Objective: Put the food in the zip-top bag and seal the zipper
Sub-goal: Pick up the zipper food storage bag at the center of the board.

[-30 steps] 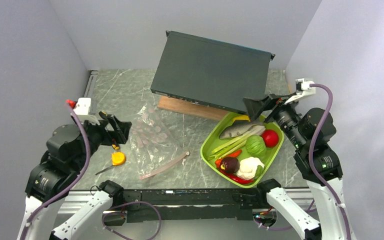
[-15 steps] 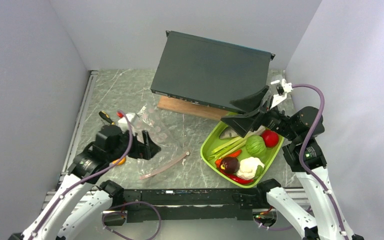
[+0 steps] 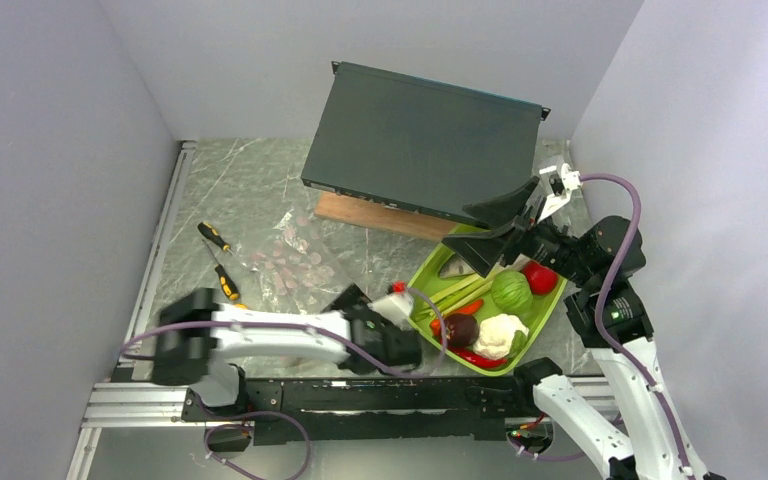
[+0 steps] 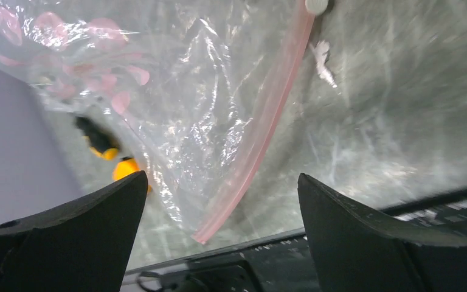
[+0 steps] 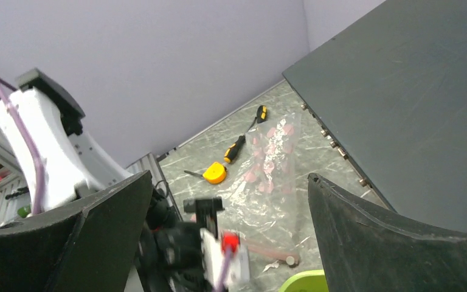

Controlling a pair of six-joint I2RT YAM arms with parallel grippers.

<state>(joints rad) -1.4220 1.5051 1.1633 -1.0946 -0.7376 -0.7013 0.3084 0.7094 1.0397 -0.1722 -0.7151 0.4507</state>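
The clear zip-top bag (image 3: 295, 265) with pink dots lies flat on the table, left of the lime-green tray (image 3: 420, 285). Its pink zipper (image 4: 261, 131) runs between the wide-apart fingers of my left gripper (image 4: 222, 176), which hovers empty just above the bag's mouth (image 3: 352, 303). The tray holds a green cabbage (image 3: 511, 291), red tomato (image 3: 540, 276), purple ball (image 3: 460, 328), white cauliflower (image 3: 500, 333), red chili (image 3: 475, 357), green stalks (image 3: 455, 292) and a partly hidden grey fish (image 3: 455, 268). My right gripper (image 3: 490, 228) is open and empty above the tray's far end. The yellow fruit is hidden.
A dark flat box (image 3: 420, 140) leans on a wooden block (image 3: 360, 215) behind the bag and tray. Two yellow-handled screwdrivers (image 3: 213, 236) and a yellow tape measure (image 5: 214, 173) lie left of the bag. Grey walls close in on both sides.
My left arm has swung from the left side down and across the front to the bag's mouth beside the tray. My right gripper moved over the tray's far end, then held still.
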